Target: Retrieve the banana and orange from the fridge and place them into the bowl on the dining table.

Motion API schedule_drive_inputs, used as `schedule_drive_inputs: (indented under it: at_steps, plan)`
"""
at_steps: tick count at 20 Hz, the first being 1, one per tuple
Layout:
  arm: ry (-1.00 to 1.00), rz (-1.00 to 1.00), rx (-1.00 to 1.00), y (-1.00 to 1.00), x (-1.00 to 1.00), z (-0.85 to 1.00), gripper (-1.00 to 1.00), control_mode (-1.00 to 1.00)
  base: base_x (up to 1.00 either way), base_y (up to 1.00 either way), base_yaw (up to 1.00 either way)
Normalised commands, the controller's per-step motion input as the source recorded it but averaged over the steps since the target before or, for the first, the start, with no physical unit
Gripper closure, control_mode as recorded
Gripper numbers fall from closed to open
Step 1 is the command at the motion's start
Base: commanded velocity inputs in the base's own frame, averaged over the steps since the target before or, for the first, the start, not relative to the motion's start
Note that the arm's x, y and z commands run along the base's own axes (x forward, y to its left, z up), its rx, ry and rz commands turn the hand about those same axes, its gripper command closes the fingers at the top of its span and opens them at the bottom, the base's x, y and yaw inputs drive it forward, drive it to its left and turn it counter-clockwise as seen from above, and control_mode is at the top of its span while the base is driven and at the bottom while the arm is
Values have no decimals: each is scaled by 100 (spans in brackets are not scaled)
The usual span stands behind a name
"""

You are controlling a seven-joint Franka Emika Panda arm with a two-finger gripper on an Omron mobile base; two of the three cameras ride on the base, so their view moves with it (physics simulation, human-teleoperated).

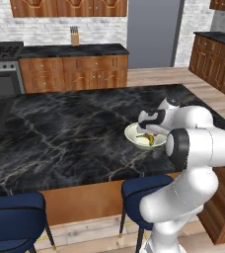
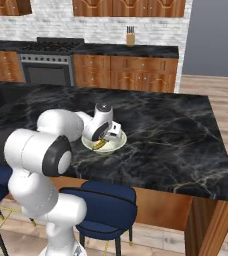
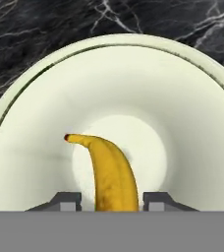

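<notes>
The yellow banana point(image 3: 111, 172) lies in the cream-white bowl point(image 3: 35, 98), its dark tip pointing away from the hand. My gripper point(image 3: 111, 202) hangs just over it, open, with a small gap between each fingertip and the fruit. From the base, the bowl point(image 1: 131, 133) sits near the front edge of the black marble dining table point(image 1: 60, 133), with the banana point(image 1: 146, 138) partly under the hand point(image 1: 151, 132). The right base view shows the same bowl point(image 2: 117, 144), banana point(image 2: 100, 144) and gripper point(image 2: 106, 137). The orange and the fridge are out of view.
Blue stools point(image 1: 144, 190) point(image 1: 13, 217) stand under the table's front edge. Behind the table run wooden cabinets point(image 1: 75, 71) with a black counter, a knife block point(image 1: 74, 37) and a stove point(image 2: 48, 67). A plain grey panel point(image 1: 151, 29) stands at the back.
</notes>
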Motion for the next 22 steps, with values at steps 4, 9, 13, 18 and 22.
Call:
schedule_drive_inputs:
  at_steps: [4, 9, 13, 18, 22]
  plan:
    - [0, -2, 0, -3, 16, -8, -100, -100, 0, 0, 0]
    - [0, 0, 1, -5, -7, 15, -100, -100, 0, 0, 0]
    - [-2, 0, 0, -10, -62, 61, -100, -100, 0, 0, 0]
    - [-12, -2, 0, -21, -100, 78, -100, -100, 0, 0, 0]
    - [-4, -1, 0, -11, -100, 87, -100, -100, 0, 0, 0]
